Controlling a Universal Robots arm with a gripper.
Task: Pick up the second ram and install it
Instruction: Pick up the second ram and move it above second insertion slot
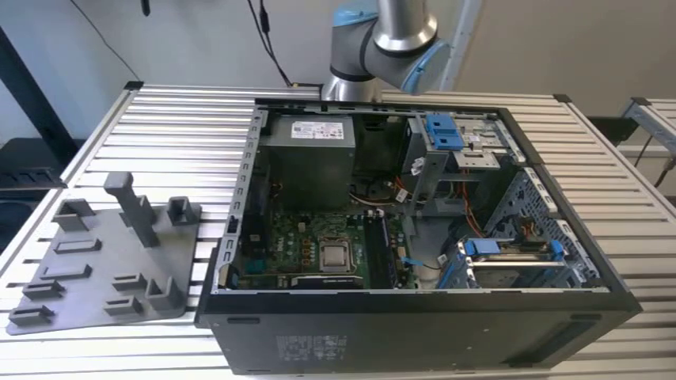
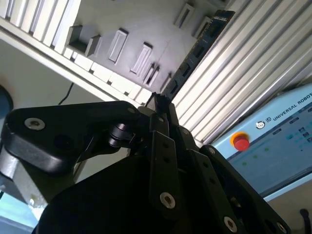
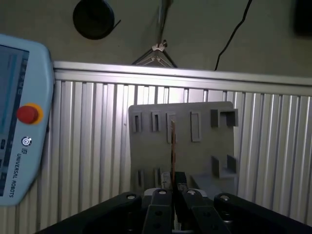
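The gripper (image 3: 173, 191) is clamped on one end of the second ram (image 3: 172, 146), which juts out edge-on with the grey tray (image 3: 204, 151) beyond; light, stiff yet likely brittle, it is best pinched across its flat faces.

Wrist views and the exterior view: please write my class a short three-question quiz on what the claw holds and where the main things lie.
1. True or false: in the second wrist view, the claw is shut on the second ram.
2. Relative to the computer case, where does the grey tray lie? A: inside it. B: on the table, at the exterior view's left of it. C: on top of it.
3. Fill the gap: the blue clips sit ___ the case.

Key: 1 true; 2 B; 3 inside.
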